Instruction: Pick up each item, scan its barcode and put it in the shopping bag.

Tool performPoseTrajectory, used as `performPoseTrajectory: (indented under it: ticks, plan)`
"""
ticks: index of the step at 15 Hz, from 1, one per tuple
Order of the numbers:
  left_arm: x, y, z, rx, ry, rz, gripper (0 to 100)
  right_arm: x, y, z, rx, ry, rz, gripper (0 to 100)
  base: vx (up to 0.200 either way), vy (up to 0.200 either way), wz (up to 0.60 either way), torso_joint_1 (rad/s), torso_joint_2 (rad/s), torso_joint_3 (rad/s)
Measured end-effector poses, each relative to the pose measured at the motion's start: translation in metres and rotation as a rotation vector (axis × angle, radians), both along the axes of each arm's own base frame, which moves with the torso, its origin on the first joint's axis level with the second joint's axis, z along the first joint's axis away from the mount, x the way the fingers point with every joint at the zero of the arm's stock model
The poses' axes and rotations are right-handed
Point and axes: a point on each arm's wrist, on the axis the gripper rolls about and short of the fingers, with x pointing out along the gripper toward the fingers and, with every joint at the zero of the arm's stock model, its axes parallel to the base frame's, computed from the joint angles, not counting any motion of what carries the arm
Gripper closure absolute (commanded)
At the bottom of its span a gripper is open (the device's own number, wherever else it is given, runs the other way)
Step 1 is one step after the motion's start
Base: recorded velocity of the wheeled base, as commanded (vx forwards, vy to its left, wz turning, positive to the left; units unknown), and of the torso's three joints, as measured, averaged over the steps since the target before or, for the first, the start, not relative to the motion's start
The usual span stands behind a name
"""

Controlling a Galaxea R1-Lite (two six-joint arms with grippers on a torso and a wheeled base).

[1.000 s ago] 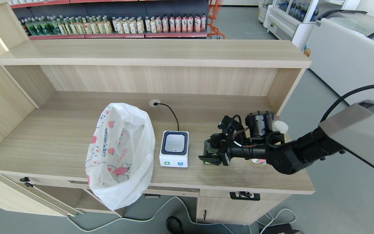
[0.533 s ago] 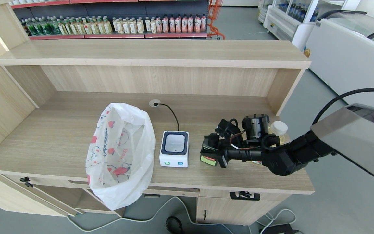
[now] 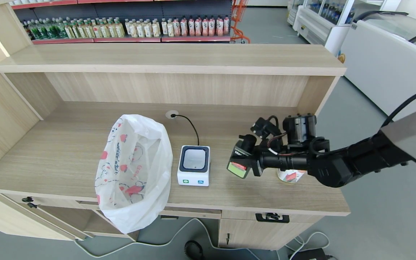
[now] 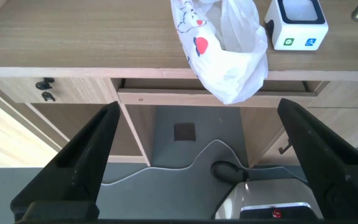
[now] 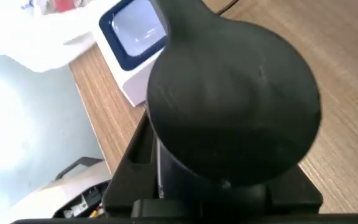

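As it hangs above counter (image 3: 67, 151), R gripper (image 3: 239, 163): clamped on green-red pack (image 3: 237, 169), just right of scanner (image 3: 194, 165).
Bag (image 3: 132, 169): left of scanner, mouth open.
Obstacle: container (image 3: 290, 176) under R arm.
L gripper (image 4: 197, 109): fingers apart, holds nothing.

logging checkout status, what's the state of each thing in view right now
shopping bag: open, draped over the counter edge
scanner: upright, window facing up
green item: held off the counter in the right gripper, beside the scanner
bottle: standing on the counter, partly hidden
left gripper: jaws open, empty
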Motion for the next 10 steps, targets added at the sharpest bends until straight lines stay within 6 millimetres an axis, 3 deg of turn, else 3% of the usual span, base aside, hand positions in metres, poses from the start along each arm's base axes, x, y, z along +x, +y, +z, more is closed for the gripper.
performPoseTrajectory:
  ticks: [3, 6, 8, 10]
  plan:
    - [0.000, 0.000, 0.000, 0.000, 0.000, 0.000, 0, -0.016, -0.020, 0.051, 0.107, 0.009, -0.067, 100, 0.000, 0.000, 0.00, 0.000, 0.00, 0.000]
    - [0.000, 0.000, 0.000, 0.000, 0.000, 0.000, 0, -0.039, -0.036, 0.099, 0.158, -0.088, -0.083, 100, 0.000, 0.000, 0.00, 0.000, 0.00, 0.000]
    - [0.000, 0.000, 0.000, 0.000, 0.000, 0.000, 0, -0.073, -0.046, 0.133, 0.138, -0.187, -0.059, 100, 0.000, 0.000, 0.00, 0.000, 0.00, 0.000]
    - [0.000, 0.000, 0.000, 0.000, 0.000, 0.000, 0, -0.112, -0.060, 0.153, 0.019, -0.290, -0.017, 100, 0.000, 0.000, 0.00, 0.000, 0.00, 0.000]
